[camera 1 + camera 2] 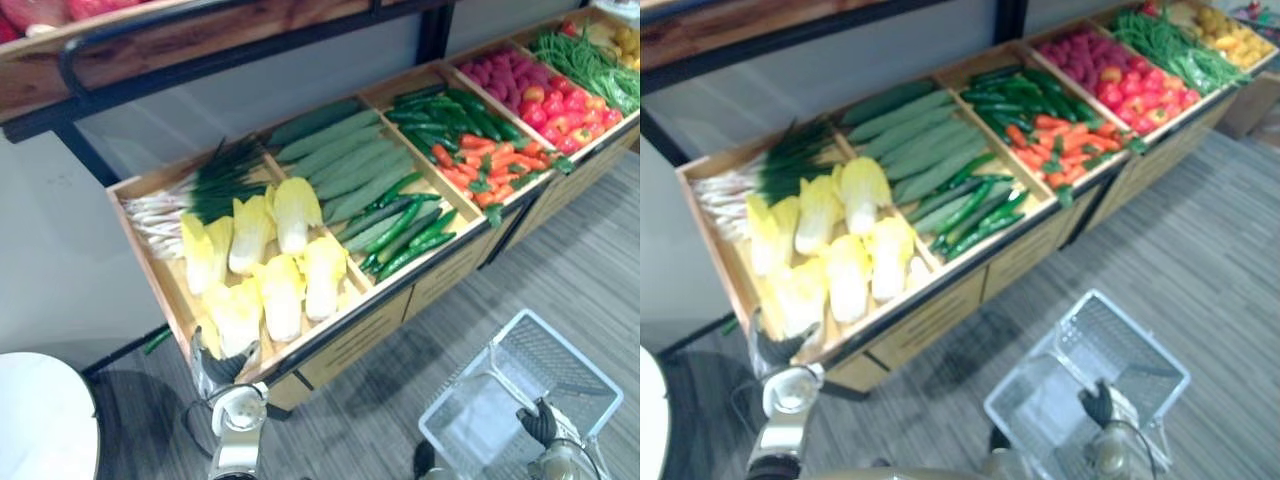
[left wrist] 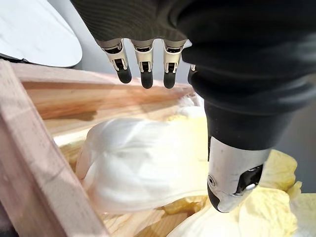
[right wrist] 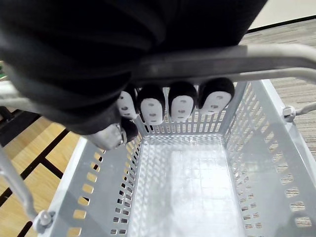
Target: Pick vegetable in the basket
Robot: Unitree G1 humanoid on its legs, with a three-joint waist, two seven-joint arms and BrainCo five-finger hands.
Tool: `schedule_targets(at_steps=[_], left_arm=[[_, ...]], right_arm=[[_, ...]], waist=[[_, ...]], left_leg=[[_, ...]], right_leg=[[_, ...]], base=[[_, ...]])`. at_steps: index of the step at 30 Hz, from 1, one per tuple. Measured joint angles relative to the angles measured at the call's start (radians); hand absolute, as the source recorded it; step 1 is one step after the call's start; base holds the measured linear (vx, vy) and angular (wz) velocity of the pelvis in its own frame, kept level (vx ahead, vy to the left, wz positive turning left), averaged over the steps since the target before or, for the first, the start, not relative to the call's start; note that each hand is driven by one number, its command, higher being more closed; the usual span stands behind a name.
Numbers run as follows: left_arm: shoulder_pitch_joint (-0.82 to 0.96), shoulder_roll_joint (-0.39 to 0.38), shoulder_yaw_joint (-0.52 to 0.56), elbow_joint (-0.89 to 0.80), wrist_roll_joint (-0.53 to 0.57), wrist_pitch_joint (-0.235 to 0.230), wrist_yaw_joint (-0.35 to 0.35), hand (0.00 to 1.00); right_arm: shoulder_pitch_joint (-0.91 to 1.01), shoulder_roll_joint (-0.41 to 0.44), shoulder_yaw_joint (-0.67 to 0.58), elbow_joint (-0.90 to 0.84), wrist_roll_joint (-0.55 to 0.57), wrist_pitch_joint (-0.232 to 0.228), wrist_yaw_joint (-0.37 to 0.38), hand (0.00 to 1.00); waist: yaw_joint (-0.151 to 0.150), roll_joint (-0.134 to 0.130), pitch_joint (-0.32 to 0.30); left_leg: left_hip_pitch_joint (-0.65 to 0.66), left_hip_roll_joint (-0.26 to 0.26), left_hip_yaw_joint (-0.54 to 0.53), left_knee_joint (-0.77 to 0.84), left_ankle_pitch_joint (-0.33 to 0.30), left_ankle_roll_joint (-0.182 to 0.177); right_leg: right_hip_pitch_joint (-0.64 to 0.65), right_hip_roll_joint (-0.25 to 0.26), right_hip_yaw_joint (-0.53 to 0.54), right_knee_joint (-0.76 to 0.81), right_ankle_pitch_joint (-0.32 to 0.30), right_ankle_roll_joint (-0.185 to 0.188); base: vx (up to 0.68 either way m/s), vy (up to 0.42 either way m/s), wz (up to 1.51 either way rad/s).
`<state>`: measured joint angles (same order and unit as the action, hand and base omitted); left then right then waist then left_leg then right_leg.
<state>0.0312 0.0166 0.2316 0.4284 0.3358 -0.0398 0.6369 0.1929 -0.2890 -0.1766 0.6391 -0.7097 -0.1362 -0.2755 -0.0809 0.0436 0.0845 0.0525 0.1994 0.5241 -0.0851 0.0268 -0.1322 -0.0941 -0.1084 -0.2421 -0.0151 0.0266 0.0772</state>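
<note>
Several yellow-white cabbages (image 1: 265, 270) lie in the left wooden crate (image 1: 178, 300). My left hand (image 1: 222, 365) hovers at the crate's front edge, just over the nearest cabbage (image 2: 143, 168). In the left wrist view its fingers (image 2: 144, 64) are straight and the thumb (image 2: 232, 173) stands apart, holding nothing. The white plastic basket (image 1: 560, 365) hangs empty at the lower right above the floor. My right hand (image 3: 168, 106) is curled round its grey handle (image 3: 232, 61) and also appears in the left eye view (image 1: 540, 422).
Pale green marrows (image 1: 345, 165), dark cucumbers (image 1: 400, 225), carrots (image 1: 490, 160), tomatoes (image 1: 565, 110) and green beans (image 1: 590, 60) fill the crates to the right. A wooden shelf (image 1: 150, 40) overhangs the back. A white round table (image 1: 40, 420) stands at the lower left.
</note>
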Motion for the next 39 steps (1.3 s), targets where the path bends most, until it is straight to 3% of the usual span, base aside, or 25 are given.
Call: schedule_targets(at_steps=[9, 12, 19, 26, 27, 31, 39], left_arm=[[-0.077, 0.008, 0.005, 0.109, 0.000, 0.005, 0.048, 0.00], [-0.094, 0.029, 0.018, 0.135, 0.000, 0.006, 0.071, 0.00], [-0.135, 0.061, 0.073, 0.210, 0.000, 0.007, 0.129, 0.00], [-0.167, 0.097, 0.120, 0.331, 0.050, 0.059, 0.201, 0.00], [-0.171, 0.100, 0.120, 0.341, 0.068, 0.071, 0.213, 1.00], [-0.184, 0.114, 0.129, 0.375, 0.073, 0.080, 0.222, 1.00], [-0.188, 0.150, 0.117, 0.413, 0.073, 0.085, 0.219, 1.00]], right_arm=[[-0.003, -0.007, 0.030, -0.025, 0.000, -0.010, -0.009, 1.00], [-0.013, -0.007, 0.040, -0.036, 0.000, -0.018, -0.015, 1.00], [-0.014, -0.009, 0.069, -0.047, 0.000, -0.032, -0.044, 1.00], [-0.017, -0.051, 0.119, -0.046, 0.001, -0.063, -0.069, 1.00], [-0.019, -0.059, 0.128, -0.047, 0.001, -0.071, -0.075, 1.00], [-0.028, -0.096, 0.172, -0.047, 0.002, -0.093, -0.082, 1.00], [-0.034, -0.112, 0.193, -0.047, 0.002, -0.091, -0.084, 1.00]], waist=[[-0.005, -0.007, 0.019], [-0.021, -0.019, 0.038], [-0.024, -0.032, 0.053], [-0.027, -0.040, 0.057], [-0.028, -0.042, 0.059], [-0.025, -0.048, 0.062], [-0.029, -0.050, 0.063]], left_leg=[[-0.024, -0.001, 0.020, 0.003, 0.000, 0.000], [-0.034, 0.001, 0.024, 0.016, -0.002, -0.003], [-0.037, 0.007, 0.067, 0.020, -0.016, -0.012], [-0.029, 0.008, 0.097, 0.020, -0.021, -0.016], [-0.026, 0.009, 0.100, 0.020, -0.021, -0.016], [-0.010, 0.011, 0.124, 0.021, -0.026, -0.023], [-0.008, 0.013, 0.138, 0.020, -0.030, -0.028]], right_leg=[[-0.049, 0.002, 0.034, 0.009, 0.000, 0.000], [-0.064, 0.002, 0.045, 0.018, 0.000, 0.000], [-0.102, 0.015, 0.090, 0.023, 0.005, -0.004], [-0.112, 0.023, 0.121, 0.017, 0.015, -0.006], [-0.112, 0.025, 0.125, 0.017, 0.015, -0.006], [-0.112, 0.027, 0.147, 0.015, 0.020, -0.008], [-0.109, 0.035, 0.164, -0.023, 0.045, -0.007]], base=[[0.02, -0.035, -0.13], [-0.02, -0.039, -0.11], [-0.02, -0.044, -0.20], [0.01, -0.039, -0.14], [-0.01, -0.052, -0.09], [-0.02, -0.034, -0.16], [-0.05, -0.048, -0.10]])
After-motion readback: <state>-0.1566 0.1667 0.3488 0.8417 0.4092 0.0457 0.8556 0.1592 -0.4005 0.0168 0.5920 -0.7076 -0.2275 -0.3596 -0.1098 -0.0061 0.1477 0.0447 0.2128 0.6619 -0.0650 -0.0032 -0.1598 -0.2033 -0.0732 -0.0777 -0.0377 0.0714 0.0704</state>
